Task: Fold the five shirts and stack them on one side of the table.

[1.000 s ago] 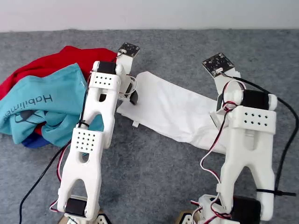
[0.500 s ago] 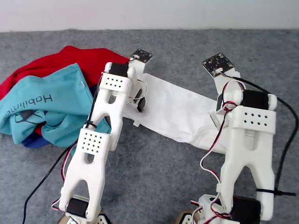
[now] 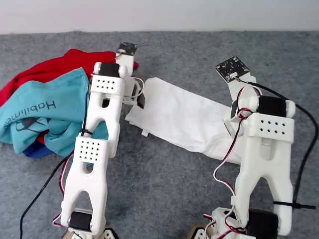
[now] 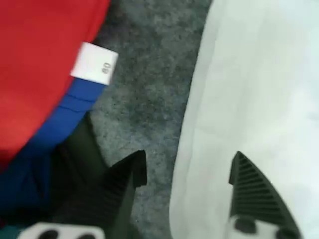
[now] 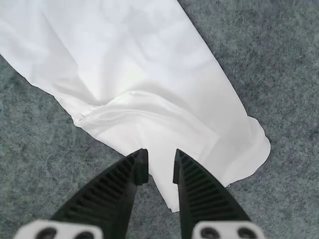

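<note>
White shirt [image 3: 184, 117] is laid out as a long folded strip, running diagonally across the middle of the grey counter [image 3: 164, 189], and both arms are parked at its ends, which looks like the set-up for doubling it over. At the lower-right end, the right tool [image 5: 158, 169] has its jaws drawn close together but empty, hovering well above the cloth, which lies flat beneath them. At the upper-left end, the left tool [image 4: 187, 172] has its jaws wide apart, straddling the shirt's long edge: one finger over bare counter, the other over white cloth, nothing gripped yet. It needs to bite only the white layers. Crowding it, though, is the unfolded heap at the left of the frame: a red shirt [image 3: 65, 64] with a white tag [image 4: 94, 63], a teal shirt [image 3: 50, 109] draped over it, and a blue shirt [image 3: 35, 151] peeking out underneath. The red and blue cloth lies just beside the open jaws, so a sloppy closing could snag the wrong shirt.
</note>
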Robot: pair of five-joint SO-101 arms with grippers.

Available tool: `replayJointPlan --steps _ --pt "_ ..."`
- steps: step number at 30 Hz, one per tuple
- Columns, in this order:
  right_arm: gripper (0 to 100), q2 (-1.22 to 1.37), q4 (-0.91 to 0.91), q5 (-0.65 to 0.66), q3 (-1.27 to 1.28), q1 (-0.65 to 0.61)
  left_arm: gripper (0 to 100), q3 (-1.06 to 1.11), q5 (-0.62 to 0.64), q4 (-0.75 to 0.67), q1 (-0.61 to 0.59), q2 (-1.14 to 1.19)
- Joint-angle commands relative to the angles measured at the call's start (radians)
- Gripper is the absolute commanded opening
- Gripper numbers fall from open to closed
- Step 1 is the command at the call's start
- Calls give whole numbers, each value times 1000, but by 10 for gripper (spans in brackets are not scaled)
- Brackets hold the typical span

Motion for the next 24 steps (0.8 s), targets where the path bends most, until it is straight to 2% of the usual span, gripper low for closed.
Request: replayJointPlan --steps 1,6,9,11,18,24 --pt "104 -48 -13 -2 -49 8 303 -21 9 6 9 20" --pt "104 -48 -18 -2 -48 10 365 19 11 21 23 9" --pt "104 -48 -18 -2 -51 10 355 87 5 21 23 -15" --pt "104 -48 -18 -2 -51 10 302 110 -6 21 23 -21" --pt "104 -48 -27 -2 -49 10 9 113 -23 -2 38 -14" --pt "103 -48 -38 -2 -44 10 13 24 -20 0 20 -5"
